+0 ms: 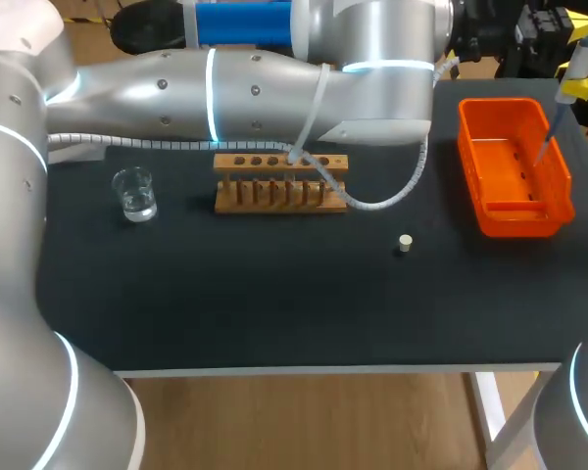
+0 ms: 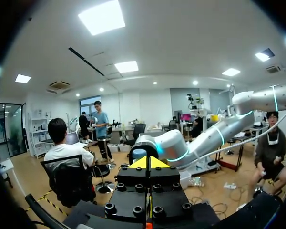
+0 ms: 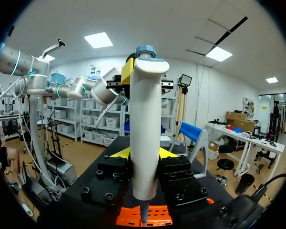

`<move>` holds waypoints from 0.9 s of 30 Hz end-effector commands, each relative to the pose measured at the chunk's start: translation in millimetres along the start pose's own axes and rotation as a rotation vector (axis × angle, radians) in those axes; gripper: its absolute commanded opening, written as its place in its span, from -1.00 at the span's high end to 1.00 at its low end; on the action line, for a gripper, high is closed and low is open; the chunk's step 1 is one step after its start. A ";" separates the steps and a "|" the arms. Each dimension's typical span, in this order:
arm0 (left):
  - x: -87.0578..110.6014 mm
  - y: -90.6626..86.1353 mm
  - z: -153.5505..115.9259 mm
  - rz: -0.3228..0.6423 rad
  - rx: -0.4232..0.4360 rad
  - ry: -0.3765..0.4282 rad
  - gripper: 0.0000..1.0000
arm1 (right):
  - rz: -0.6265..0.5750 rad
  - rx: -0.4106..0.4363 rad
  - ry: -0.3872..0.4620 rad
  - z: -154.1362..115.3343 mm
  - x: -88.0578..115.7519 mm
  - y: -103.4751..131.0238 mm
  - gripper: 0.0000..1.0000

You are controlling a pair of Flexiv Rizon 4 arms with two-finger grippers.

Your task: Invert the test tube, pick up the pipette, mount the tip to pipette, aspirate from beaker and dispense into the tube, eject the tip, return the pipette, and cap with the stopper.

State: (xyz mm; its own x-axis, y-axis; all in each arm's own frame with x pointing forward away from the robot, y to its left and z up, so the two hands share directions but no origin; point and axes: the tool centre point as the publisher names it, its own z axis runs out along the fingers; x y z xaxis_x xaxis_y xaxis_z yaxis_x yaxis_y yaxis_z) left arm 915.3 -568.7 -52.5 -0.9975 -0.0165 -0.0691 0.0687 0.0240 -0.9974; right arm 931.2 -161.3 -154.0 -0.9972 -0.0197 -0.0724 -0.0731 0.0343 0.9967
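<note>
Left arm (image 1: 255, 93) overhangs rack (image 1: 274, 193), end effector (image 2: 148, 162) pressed together; right one (image 3: 144, 153) pinches pipette (image 3: 145, 119) over bin (image 1: 517, 223).

This is a laboratory, set up for robot work at a bench. A matt black surface (image 1: 274, 313) carries chemistry ware: a light wooden test-tube rack (image 1: 279, 183) with a row of round holes and pegs, a small clear glass beaker (image 1: 135, 194), a small pale stopper (image 1: 404, 244) and an orange plastic tray (image 1: 500, 223). A white pipette (image 3: 145, 138) with a blue-grey knob and a narrow lower end stands above the tray, gripped in the right claw (image 3: 144, 155). Two thick silver robot arms with glowing light rings, the left arm (image 1: 255, 83) and the right arm (image 1: 578, 411), flank the surface.
</note>
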 end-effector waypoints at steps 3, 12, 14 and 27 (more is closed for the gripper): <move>-2.4 3.0 5.4 -0.002 0.006 -0.008 1.00 | 0.000 0.004 -0.002 0.3 0.9 1.5 1.00; -5.7 7.7 4.5 -0.012 -0.003 -0.017 1.00 | 0.000 0.004 -0.002 0.3 0.9 1.5 1.00; -6.9 8.3 3.9 -0.014 -0.004 -0.021 1.00 | 0.000 0.004 -0.002 0.3 0.9 1.5 1.00; -9.3 11.9 5.1 -0.023 -0.014 -0.023 1.00 | 0.000 0.004 -0.002 0.3 0.9 1.5 1.00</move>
State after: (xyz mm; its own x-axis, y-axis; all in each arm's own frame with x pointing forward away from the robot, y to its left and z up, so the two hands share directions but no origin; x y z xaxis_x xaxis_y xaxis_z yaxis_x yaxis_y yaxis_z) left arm 926.6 -569.4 -61.0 -0.9984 -0.0310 -0.0463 0.0450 0.0405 -0.9982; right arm 931.1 -161.4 -154.8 -0.9972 -0.0195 -0.0721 -0.0728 0.0350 0.9967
